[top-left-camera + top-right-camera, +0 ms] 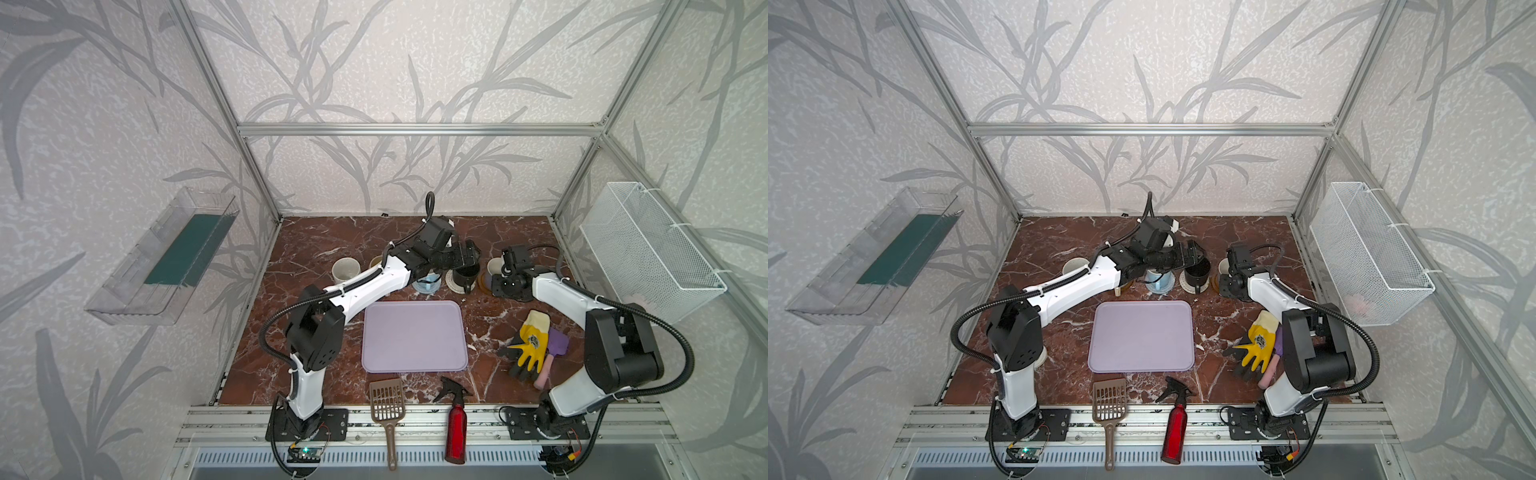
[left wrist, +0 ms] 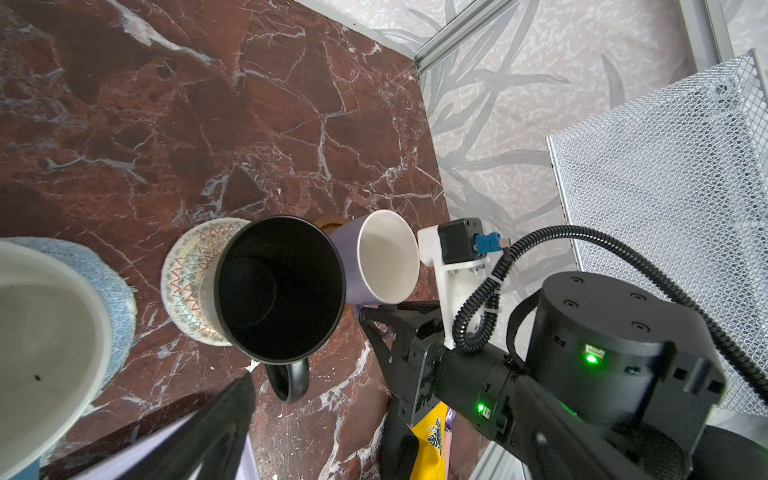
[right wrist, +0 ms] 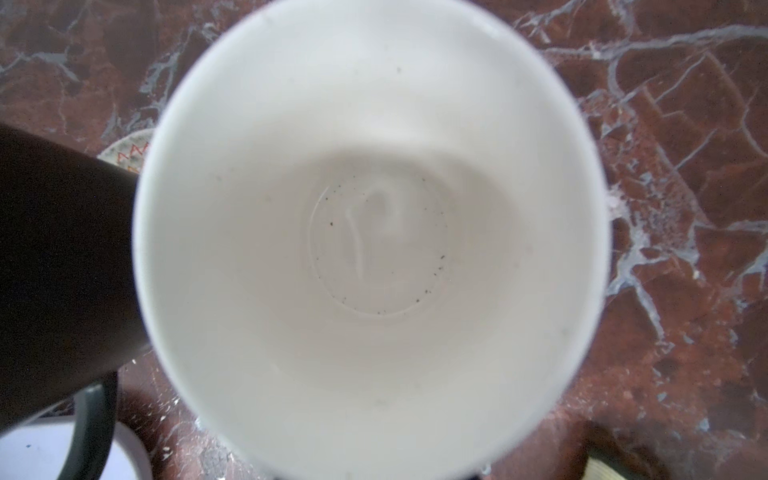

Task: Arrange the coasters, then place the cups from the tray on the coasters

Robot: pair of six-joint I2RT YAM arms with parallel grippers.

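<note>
Left gripper spreads its fingers wide on nothing, the black cup just beside their tips; right gripper has its fingers just beside the lavender cup, clamped or apart I cannot tell; tray well apart from both.

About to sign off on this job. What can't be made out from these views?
- right gripper: open or shut on the lavender cup? Its own wrist hides it in both top views; the cup fills the right wrist view.
- beige cup: mostly covered by the left arm in both top views; what it stands on is hidden.
- brown coaster under the lavender cup: only a sliver shows in the left wrist view.
</note>
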